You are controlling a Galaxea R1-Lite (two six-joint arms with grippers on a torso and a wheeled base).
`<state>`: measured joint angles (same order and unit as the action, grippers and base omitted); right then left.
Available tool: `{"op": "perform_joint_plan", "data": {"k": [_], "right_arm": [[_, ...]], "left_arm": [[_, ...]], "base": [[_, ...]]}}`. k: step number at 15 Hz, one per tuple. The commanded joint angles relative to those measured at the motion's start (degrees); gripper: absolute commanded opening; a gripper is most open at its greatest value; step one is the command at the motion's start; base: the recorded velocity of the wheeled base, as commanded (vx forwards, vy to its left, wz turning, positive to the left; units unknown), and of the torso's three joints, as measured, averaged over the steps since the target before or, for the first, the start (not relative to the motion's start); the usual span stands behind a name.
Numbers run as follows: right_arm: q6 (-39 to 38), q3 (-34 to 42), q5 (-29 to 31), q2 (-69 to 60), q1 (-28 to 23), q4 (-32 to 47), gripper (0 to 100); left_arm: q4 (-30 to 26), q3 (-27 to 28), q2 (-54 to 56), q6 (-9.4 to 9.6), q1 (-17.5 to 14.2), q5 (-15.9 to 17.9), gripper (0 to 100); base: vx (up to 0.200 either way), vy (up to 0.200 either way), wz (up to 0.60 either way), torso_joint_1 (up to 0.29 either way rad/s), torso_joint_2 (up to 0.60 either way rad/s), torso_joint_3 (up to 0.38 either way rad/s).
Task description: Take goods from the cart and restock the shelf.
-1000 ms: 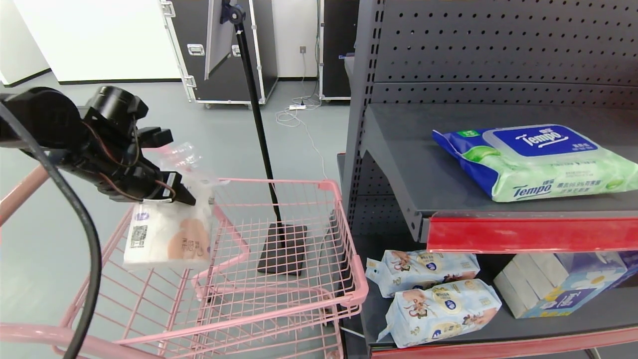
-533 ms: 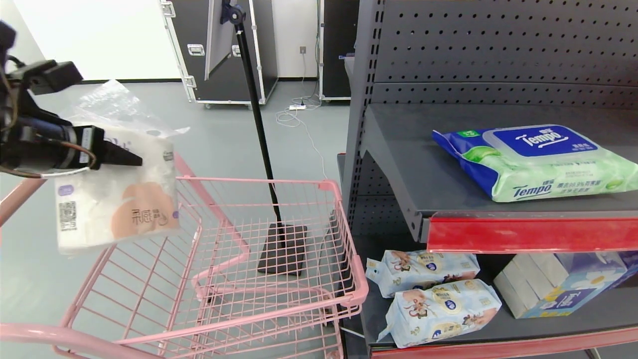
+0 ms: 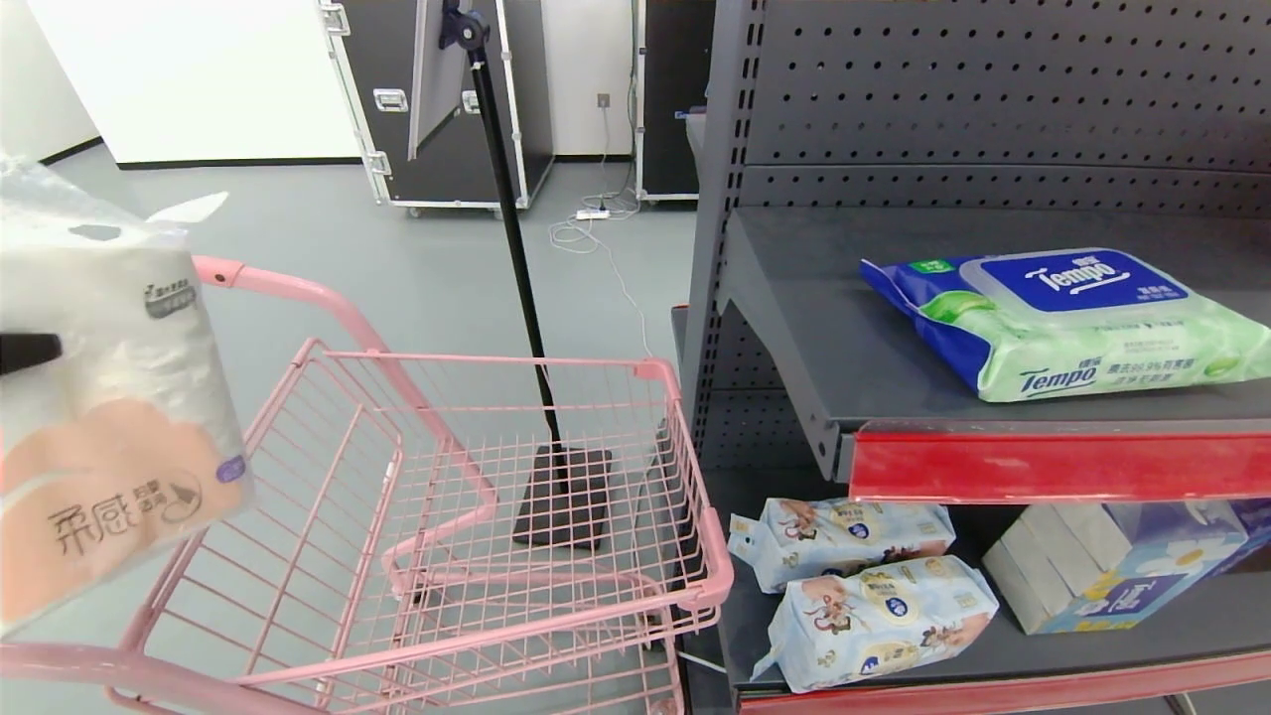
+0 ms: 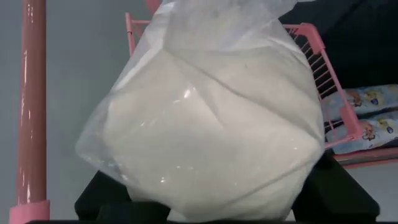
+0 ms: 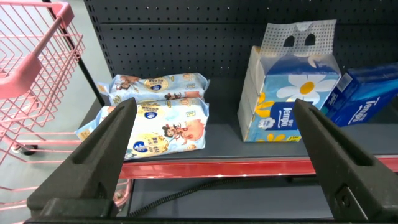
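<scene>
Left hand (image 3: 28, 353), high beside the pink wire cart (image 3: 556, 362), grasps a white plastic-wrapped tissue pack (image 3: 99, 397); right hand (image 5: 213, 106), released, faces the grey metal shelf (image 5: 249, 152).

Tissue pack (image 3: 99, 397): white and soft, in a clear wrap, with a peach patch and dark writing. It is up in the air, tilted, by the cart's left side.
Cart (image 3: 711, 584): a pink wire basket with a pink handle bar. It stands just beside the shelf's left end.
Shelf (image 3: 844, 348): dark grey metal, holes in the back wall, a red strip along the top board's front.
Wipes pack (image 3: 1072, 323): green and blue, flat on the top board.
Small packs (image 3: 884, 621): two, pale blue, side by side on the lower board.
</scene>
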<state>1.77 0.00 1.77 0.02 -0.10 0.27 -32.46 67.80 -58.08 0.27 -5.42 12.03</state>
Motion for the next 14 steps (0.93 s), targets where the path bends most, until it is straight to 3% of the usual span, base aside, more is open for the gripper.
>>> {"op": "perform_joint_plan", "data": {"k": [1, 3, 5, 6, 9, 14], "right_arm": [[0.0, 0.0, 0.0, 0.1, 0.0, 0.0, 100], [0.0, 0.0, 0.1, 0.1, 0.0, 0.0, 100], [0.0, 0.0, 0.1, 0.1, 0.0, 0.0, 100], [0.0, 0.0, 0.1, 0.1, 0.0, 0.0, 100], [0.1, 0.0, 0.4, 0.1, 0.0, 0.0, 100], [0.1, 0.0, 0.5, 0.1, 0.0, 0.0, 100]], "left_arm": [[6.6, -12.8, 16.5, -2.29, -0.1, 0.3, 0], [14.6, -21.9, 22.6, -2.55, -0.1, 0.3, 0], [18.9, -26.8, 26.8, -2.55, 0.1, 0.5, 0], [19.1, -27.9, 28.5, -2.55, 0.2, 0.5, 0], [19.3, -30.4, 32.2, -5.19, 0.2, 0.4, 0], [19.1, -32.6, 36.7, -5.19, 0.2, 0.3, 0]], "base": [[0.0, 0.0, 0.0, 0.0, 0.0, 0.0], [0.0, 0.0, 0.0, 0.0, 0.0, 0.0], [0.0, 0.0, 0.0, 0.0, 0.0, 0.0], [0.0, 0.0, 0.0, 0.0, 0.0, 0.0], [0.0, 0.0, 0.0, 0.0, 0.0, 0.0], [0.0, 0.0, 0.0, 0.002, -0.01, -0.01]]}}
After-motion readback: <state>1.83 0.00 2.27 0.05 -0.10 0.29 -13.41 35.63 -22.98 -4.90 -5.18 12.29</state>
